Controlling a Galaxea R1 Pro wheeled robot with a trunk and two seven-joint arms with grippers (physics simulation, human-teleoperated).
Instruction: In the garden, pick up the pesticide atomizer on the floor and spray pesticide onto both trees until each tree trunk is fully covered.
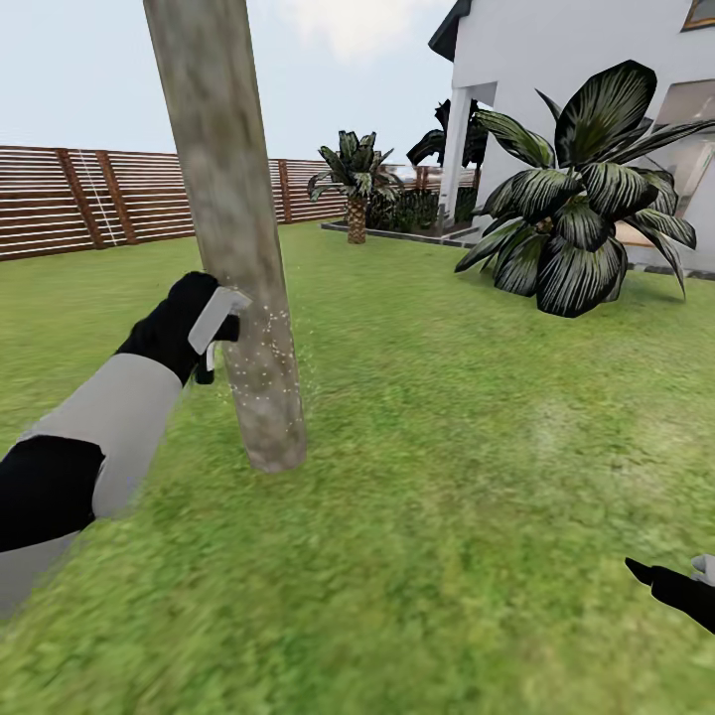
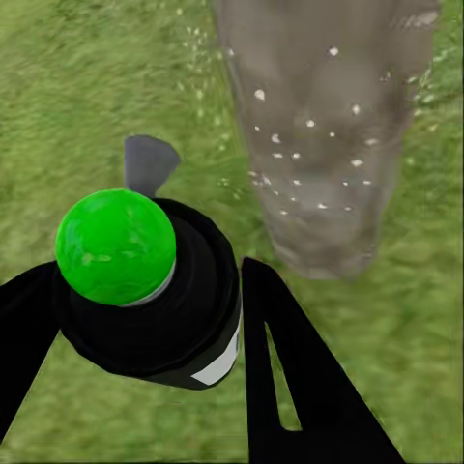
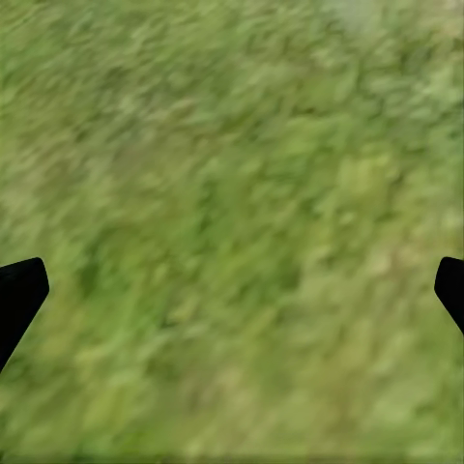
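Atomizer [image 1: 216, 323] in left gripper [image 1: 204, 328], beside trunk [image 1: 230, 228]. Palm-like plant [image 1: 581, 214] right, before house [image 1: 556, 60]. Fence [image 1: 60, 199] behind.

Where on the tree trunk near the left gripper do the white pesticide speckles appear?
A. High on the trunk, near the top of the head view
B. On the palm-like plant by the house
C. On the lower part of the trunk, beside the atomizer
C: the pesticide speckles dot the lower tree trunk, right beside the atomizer held in the left gripper.
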